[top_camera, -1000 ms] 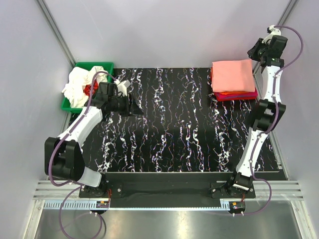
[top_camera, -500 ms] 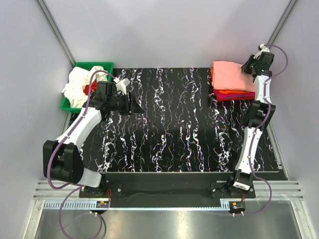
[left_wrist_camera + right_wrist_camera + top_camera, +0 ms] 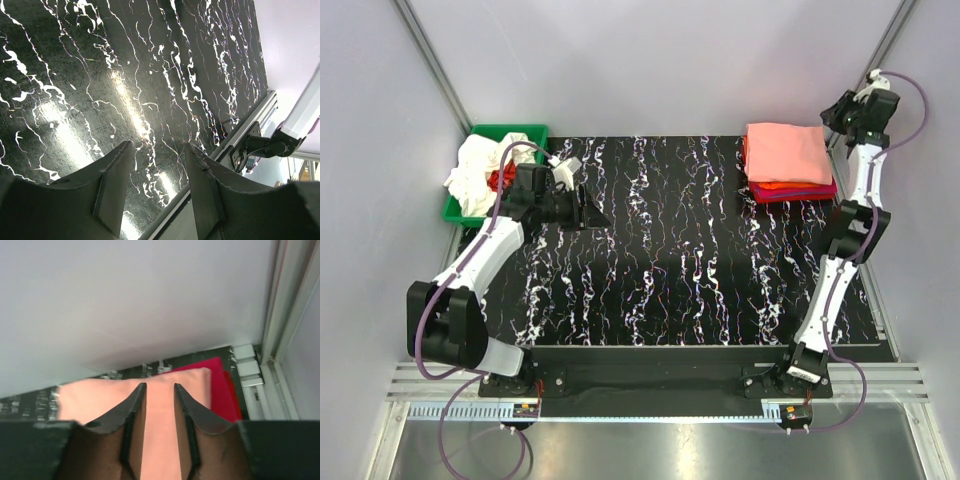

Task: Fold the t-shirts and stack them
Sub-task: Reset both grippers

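A folded salmon-pink t-shirt point(image 3: 785, 152) tops a stack at the table's far right, over an orange layer and a magenta t-shirt point(image 3: 795, 192). In the right wrist view the pink shirt point(image 3: 160, 410) lies below the fingers with the magenta one point(image 3: 222, 390) beside it. My right gripper point(image 3: 840, 115) hovers at the stack's far right corner, open and empty. Crumpled white point(image 3: 480, 170) and red point(image 3: 501, 179) t-shirts lie in the green bin. My left gripper point(image 3: 592, 215) is open and empty above the table right of the bin; it also shows in the left wrist view point(image 3: 159, 150).
The green bin point(image 3: 510, 133) stands at the far left corner. The black marbled table point(image 3: 670, 250) has a metal rail point(image 3: 245, 125) along its edge. Walls close in behind and at both sides.
My right gripper swung over the stack's right edge, then drew back up to the far right corner. My left gripper shifted slightly right.
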### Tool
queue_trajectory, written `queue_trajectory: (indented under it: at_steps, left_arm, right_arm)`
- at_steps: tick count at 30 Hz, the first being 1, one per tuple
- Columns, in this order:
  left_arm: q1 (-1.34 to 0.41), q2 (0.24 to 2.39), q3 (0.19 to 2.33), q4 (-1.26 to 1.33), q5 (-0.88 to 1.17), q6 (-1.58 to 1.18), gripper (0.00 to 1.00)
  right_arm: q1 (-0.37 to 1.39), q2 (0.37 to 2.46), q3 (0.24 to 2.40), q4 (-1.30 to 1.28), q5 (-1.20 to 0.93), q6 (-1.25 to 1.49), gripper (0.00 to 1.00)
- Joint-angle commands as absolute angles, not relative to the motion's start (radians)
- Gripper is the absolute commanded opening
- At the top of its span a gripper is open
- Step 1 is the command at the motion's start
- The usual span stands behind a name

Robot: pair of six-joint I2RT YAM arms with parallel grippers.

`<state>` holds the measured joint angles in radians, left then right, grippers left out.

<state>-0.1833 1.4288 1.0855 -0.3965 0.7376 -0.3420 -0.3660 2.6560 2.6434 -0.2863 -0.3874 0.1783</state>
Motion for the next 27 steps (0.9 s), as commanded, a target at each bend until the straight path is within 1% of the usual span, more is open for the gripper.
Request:
queue_trajectory:
  at_steps: [1,3,5,6,7,8,9,10,11,12,13,14,15,16,17,18,20,21,23,24,27]
  left_arm:
    - [-0.183,1.413,1.085,-0.351,0.765,-0.341,0.52]
    - [-0.183,1.396,1.086,-0.348,0.77,-0.336,0.52]
    - [-0.183,1.378,1.1,-0.35,0.778,-0.324,0.52]
    - [-0.181,1.353,1.106,-0.35,0.773,-0.321,0.52]
    - [-0.181,1.339,1.121,-0.35,0.767,-0.311,0.52]
    - [-0.183,1.325,1.129,-0.35,0.762,-0.308,0.52]
    - [-0.181,1.298,1.135,-0.35,0.758,-0.304,0.52]
    - [-0.181,1.283,1.15,-0.348,0.741,-0.295,0.52]
    - [-0.178,1.254,1.155,-0.347,0.739,-0.291,0.52]
    - [-0.178,1.241,1.16,-0.342,0.738,-0.287,0.52]
    - [-0.173,1.224,1.166,-0.339,0.726,-0.279,0.52]
    - [-0.173,1.2,1.164,-0.339,0.721,-0.275,0.52]
    - [-0.173,1.186,1.163,-0.336,0.712,-0.27,0.55]
    - [-0.173,1.172,1.154,-0.334,0.71,-0.267,0.79]
    - [-0.173,1.152,1.146,-0.328,0.71,-0.265,0.99]
    - [-0.172,1.141,1.137,-0.319,0.709,-0.267,0.99]
    - [-0.172,1.115,1.112,-0.307,0.712,-0.281,0.99]
    - [-0.173,1.103,1.102,-0.286,0.718,-0.285,0.99]
    - [-0.173,1.079,1.074,-0.249,0.732,-0.298,0.99]
    - [-0.173,1.072,1.066,-0.238,0.73,-0.302,0.99]
    - [-0.175,1.066,1.049,-0.209,0.739,-0.322,0.99]
  right_arm:
    - [-0.35,2.381,2.594,-0.28,-0.434,0.273,0.38]
    - [-0.334,2.304,2.542,-0.323,-0.431,0.323,0.4]
    - [-0.313,2.156,2.397,-0.377,-0.443,0.376,0.43]
    - [-0.28,2.098,2.326,-0.383,-0.436,0.388,0.48]
    - [-0.255,1.974,2.184,-0.385,-0.437,0.411,0.52]
    - [-0.232,1.91,2.113,-0.387,-0.434,0.425,0.55]
    - [-0.175,1.845,1.963,-0.385,-0.422,0.439,0.59]
    - [-0.141,1.716,1.891,-0.382,-0.408,0.449,0.62]
    - [-0.103,1.65,1.818,-0.382,-0.385,0.446,0.69]
    - [-0.024,1.529,1.686,-0.379,-0.347,0.439,0.85]
    - [-0.006,1.478,1.625,-0.379,-0.335,0.451,0.94]
    - [0.042,1.429,1.57,-0.38,-0.34,0.465,1.0]
    - [0.066,1.342,1.468,-0.38,-0.372,0.506,1.0]
    - [0.077,1.3,1.416,-0.38,-0.383,0.527,1.0]
    - [0.08,1.255,1.363,-0.382,-0.39,0.544,1.0]
    - [0.081,1.174,1.263,-0.38,-0.403,0.554,1.0]
    - [0.081,1.096,1.172,-0.382,-0.385,0.554,1.0]
    - [0.081,1.021,1.099,-0.383,-0.37,0.552,1.0]
    - [0.081,0.954,1.034,-0.394,-0.309,0.552,1.0]
    - [0.081,0.909,1.025,-0.397,-0.293,0.551,1.0]
    - [0.081,0.855,1.019,-0.431,-0.255,0.541,1.0]
